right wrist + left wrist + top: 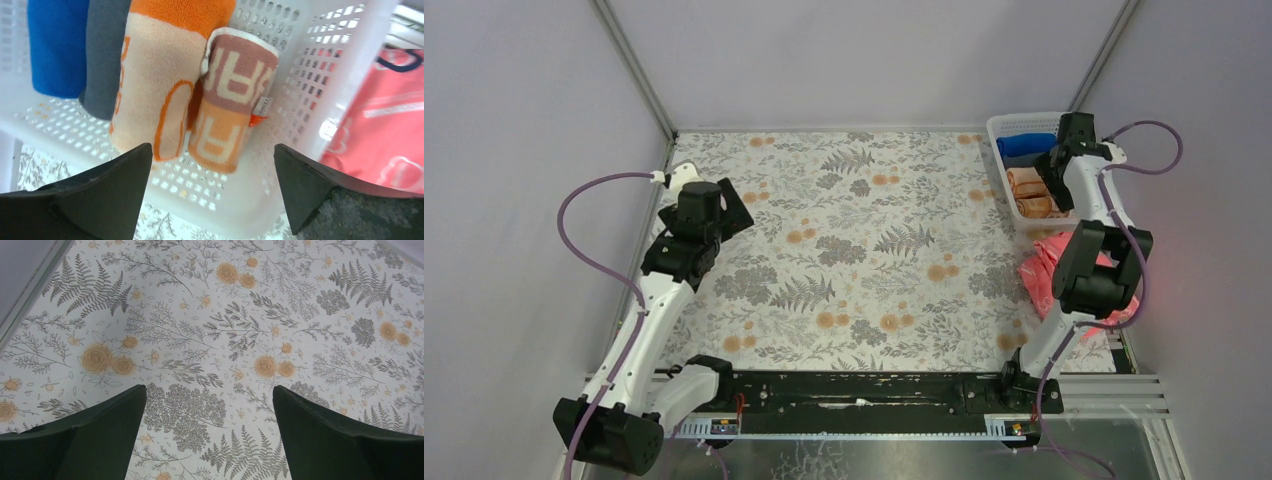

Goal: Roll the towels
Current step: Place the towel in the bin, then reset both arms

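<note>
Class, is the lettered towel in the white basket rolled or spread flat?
Rolled: the lettered towel forms a compact cylinder in the basket, beside the orange-bordered roll.

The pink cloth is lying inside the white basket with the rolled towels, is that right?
No. The pink cloth lies outside the white basket, beside its wall; only the rolled towels are inside. The right wrist view shows it.

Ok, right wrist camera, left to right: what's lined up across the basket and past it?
In order: blue roll → dark grey roll → orange-bordered towel, rolled → lettered towel, rolled → basket wall → pink cloth outside the basket.
</note>
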Available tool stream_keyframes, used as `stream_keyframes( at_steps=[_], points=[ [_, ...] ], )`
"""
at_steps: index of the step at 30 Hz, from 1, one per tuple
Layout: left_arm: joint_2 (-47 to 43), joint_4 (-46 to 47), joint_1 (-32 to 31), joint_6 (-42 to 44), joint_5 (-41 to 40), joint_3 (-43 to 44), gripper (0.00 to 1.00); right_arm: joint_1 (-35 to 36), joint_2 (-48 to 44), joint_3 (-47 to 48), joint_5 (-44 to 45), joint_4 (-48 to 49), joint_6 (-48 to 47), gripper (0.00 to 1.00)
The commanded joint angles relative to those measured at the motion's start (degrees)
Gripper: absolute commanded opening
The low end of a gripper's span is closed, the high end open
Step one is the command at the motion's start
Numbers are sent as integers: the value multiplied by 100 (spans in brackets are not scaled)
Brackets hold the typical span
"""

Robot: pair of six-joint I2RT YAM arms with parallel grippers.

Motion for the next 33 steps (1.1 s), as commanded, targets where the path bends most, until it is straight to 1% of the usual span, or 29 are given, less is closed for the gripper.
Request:
stream_keyframes(
  at_steps=[1,3,5,7,11,13,17,19,21,23,26,29,33],
  points=[
    [-319,103,56,-95,328,97,97,26,-1109,-479,45,69,-633,100],
    [-492,104,54,-131,493,167,97,25,-1829,-980,-96,302,-1050,99],
    [-706,119,53,-151,562,224,98,25,-2380,-1403,-406,554,-1458,99],
    [-922,125,53,-139,608,298,98,25,-3247,-2059,-851,1017,-1774,99],
    [-1393,205,57,-63,653,283,100,38,-5053,-3547,-1566,2184,-1949,99],
    [-1683,253,53,-29,687,219,100,387,-5736,-3911,-1566,2452,-2206,99],
    [-2256,288,55,44,606,-68,100,1438,-6655,-4288,-1202,2568,-3148,99],
    [-2544,252,52,-136,240,-256,100,1709,-7212,-4703,-1187,2885,-3465,99],
    [-2817,178,52,-151,121,-431,100,1888,-7753,-5103,-1145,3166,-3725,99],
    [-3081,127,52,-104,165,-575,100,2047,-8145,-5395,-1062,3362,-3889,99],
    [-3434,165,53,-118,215,-849,100,2256,-8422,-5718,-953,3512,-4024,99],
    [-3650,253,52,-101,248,-1066,100,2342,-8465,-5906,-967,3572,-4018,99],
    [-3719,363,51,-29,194,-1214,100,2354,-8401,-5924,-952,3584,-4006,99]
  ],
)
